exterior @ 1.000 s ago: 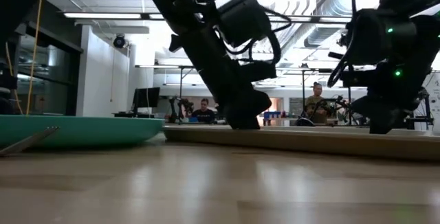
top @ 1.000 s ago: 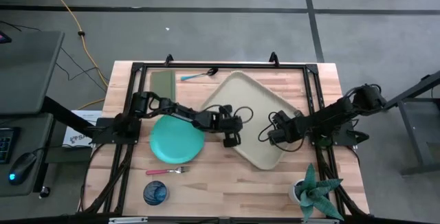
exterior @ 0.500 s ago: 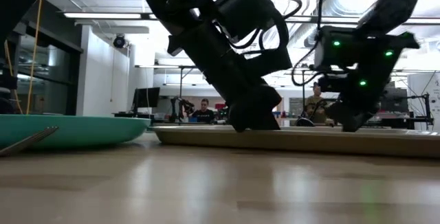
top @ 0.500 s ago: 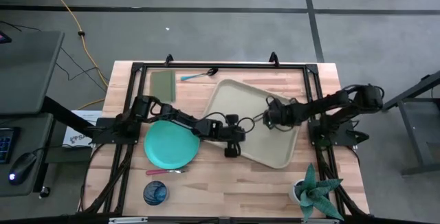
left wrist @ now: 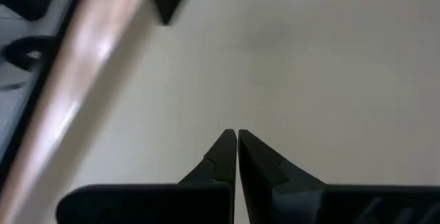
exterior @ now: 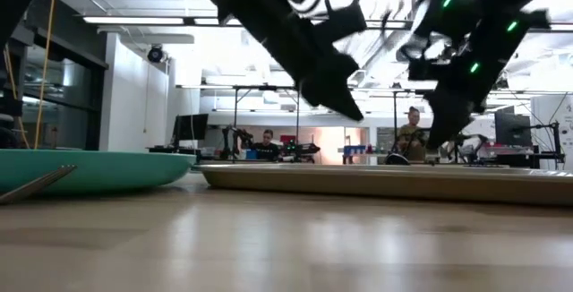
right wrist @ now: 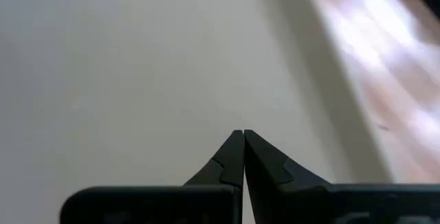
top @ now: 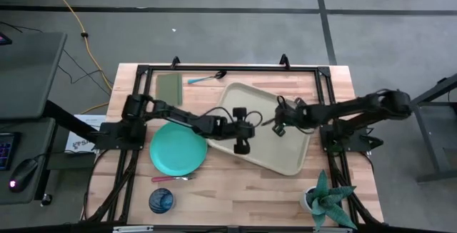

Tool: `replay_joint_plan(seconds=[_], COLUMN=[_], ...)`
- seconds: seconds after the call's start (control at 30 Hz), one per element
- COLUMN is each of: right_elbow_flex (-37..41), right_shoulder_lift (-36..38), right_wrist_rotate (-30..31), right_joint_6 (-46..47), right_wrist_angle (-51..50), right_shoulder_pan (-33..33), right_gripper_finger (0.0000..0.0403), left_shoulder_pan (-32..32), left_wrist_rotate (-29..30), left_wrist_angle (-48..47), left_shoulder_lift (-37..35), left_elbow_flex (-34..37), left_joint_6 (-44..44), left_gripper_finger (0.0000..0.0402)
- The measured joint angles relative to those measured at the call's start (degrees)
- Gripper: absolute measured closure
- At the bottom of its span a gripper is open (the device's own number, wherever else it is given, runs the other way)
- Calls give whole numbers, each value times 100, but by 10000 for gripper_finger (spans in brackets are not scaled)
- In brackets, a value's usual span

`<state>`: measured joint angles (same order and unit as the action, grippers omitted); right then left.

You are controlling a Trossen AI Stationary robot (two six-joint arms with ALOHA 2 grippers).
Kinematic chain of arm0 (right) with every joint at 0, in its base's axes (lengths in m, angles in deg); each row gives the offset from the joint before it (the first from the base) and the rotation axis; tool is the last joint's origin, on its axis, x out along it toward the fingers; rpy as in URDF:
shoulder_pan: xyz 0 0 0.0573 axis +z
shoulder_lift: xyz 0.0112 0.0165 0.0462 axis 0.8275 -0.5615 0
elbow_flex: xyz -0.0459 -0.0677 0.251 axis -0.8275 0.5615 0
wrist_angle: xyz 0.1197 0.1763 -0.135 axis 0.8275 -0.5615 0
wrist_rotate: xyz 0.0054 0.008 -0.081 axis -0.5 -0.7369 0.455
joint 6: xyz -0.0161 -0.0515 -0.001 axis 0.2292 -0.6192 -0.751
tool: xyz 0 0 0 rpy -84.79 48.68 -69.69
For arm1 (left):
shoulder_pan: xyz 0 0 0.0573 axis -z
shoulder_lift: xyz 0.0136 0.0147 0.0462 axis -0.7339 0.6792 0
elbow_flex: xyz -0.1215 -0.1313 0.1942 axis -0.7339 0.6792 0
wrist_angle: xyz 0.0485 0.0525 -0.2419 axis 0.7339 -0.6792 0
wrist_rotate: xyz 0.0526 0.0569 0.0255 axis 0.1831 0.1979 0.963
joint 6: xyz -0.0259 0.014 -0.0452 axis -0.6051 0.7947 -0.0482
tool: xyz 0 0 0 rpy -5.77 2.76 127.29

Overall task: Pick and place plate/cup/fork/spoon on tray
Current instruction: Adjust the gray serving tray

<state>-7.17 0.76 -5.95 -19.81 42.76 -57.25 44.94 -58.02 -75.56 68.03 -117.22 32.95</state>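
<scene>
The tray (top: 275,136) lies empty on the tabletop (top: 235,186), the plate (top: 177,149) just beside it. Both claws, left (top: 240,146) and right (top: 278,129), hang above the tray, fingers together, holding nothing. Probably the plate gets picked next.

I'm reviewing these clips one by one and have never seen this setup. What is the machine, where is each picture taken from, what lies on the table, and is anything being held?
The machine is two dark robot arms at a wooden table. One camera looks straight down, one sits at table height, and one rides on each wrist.

From above, the left gripper and the right gripper are both over the beige tray. The low view shows them raised above it. Both wrist views show closed fingers with nothing between them, so nothing is held.

The tray carries nothing yet. The teal plate lies beside it. The red-handled fork and the blue cup are near the front edge. The blue-handled spoon and a green square are at the back. A potted plant stands at a front corner.
</scene>
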Motion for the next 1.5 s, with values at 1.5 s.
replay_joint_plan(seconds=[1.5], right_elbow_flex=[26], right_shoulder_lift=[-1308], right_wrist_rotate=[-160], right_joint_6=[2762], right_wrist_angle=[-900], right_shoulder_pan=[2548], right_gripper_finger=[403], left_shoulder_pan=[-868], left_wrist_rotate=[997], left_wrist_angle=[-355], left_shoulder_lift=[850], left_elbow_flex=[507], left_joint_6=[-1039], left_gripper_finger=[401])
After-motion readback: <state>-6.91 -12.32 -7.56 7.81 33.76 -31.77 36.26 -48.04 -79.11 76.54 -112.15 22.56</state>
